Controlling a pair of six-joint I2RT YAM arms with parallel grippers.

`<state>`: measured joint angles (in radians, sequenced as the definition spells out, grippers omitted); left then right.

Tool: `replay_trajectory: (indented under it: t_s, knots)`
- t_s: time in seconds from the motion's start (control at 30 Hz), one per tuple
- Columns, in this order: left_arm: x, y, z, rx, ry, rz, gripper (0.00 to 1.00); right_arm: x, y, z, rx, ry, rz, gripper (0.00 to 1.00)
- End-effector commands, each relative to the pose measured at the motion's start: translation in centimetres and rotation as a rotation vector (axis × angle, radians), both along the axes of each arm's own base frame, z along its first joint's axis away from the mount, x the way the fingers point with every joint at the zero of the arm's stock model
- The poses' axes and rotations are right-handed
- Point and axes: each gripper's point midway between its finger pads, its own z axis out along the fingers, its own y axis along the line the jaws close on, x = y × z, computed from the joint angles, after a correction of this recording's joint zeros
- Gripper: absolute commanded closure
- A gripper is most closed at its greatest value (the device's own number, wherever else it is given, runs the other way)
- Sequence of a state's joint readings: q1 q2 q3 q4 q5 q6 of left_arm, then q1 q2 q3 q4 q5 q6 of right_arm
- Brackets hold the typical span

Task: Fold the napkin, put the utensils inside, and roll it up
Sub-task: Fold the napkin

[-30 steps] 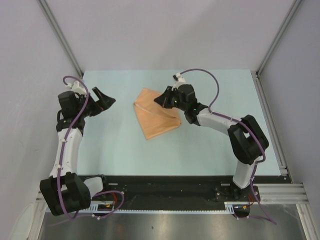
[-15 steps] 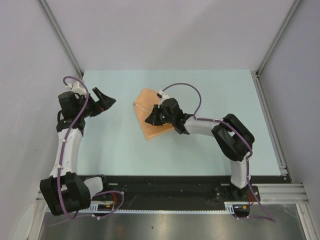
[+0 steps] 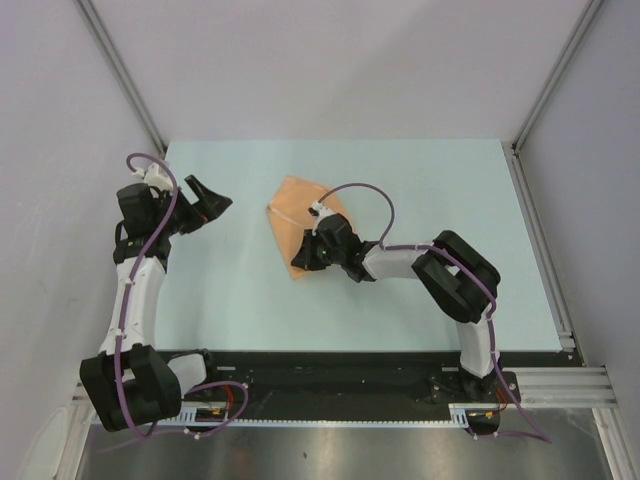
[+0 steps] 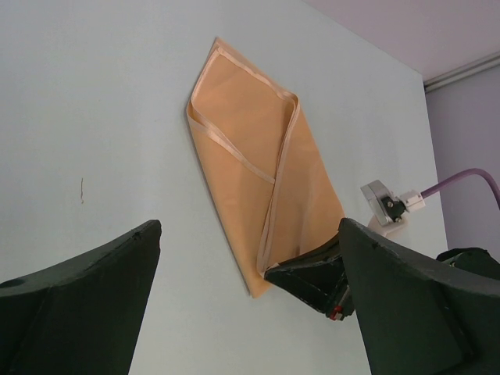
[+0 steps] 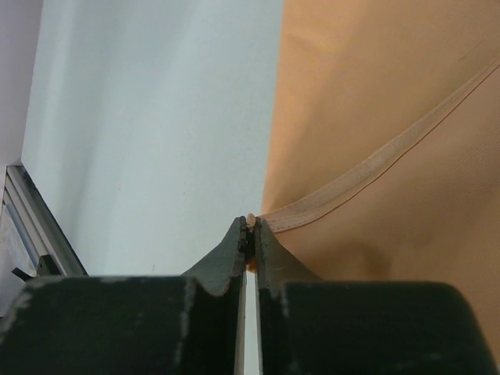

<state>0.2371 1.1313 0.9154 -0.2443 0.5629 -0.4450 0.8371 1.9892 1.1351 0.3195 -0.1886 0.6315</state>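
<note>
1. My right pincer (image 5: 250, 226) is clamped shut on the hemmed corner of the thin peach-tan cloth napkin (image 5: 375, 94), which spreads ahead and to the right of its tips on the pale blue table (image 5: 156, 117).
2. To fold well, I should carry that corner low across the cloth and match the edges before letting go (a tug would drag the whole napkin).
3. My left pincer (image 3: 212, 195) gapes wide and empty, well apart.
</note>
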Motion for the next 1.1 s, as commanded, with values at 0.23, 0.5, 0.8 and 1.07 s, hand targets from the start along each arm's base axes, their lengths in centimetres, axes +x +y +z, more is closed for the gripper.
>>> replay_trajectory:
  t_s: [0.23,0.5,0.8,1.07]
  knots:
    - [0.3,0.4,0.5,-0.002,-0.029,0.007,0.0,-0.9,0.2,6.6,0.042,-0.191,0.119,0.36]
    - [0.3,-0.7,-0.2,0.005,-0.011,-0.011,0.0,2.8,-7.3,8.8,-0.025,-0.224,0.039,0.27]
    - [0.4,-1.8,-1.3,0.034,0.021,-0.033,0.0,6.4,-14.8,4.4,-0.076,-0.145,-0.09,0.12]
    - [0.5,-2.1,-1.8,0.031,0.04,-0.046,0.0,6.1,-16.8,0.6,0.044,0.006,-0.044,0.24]
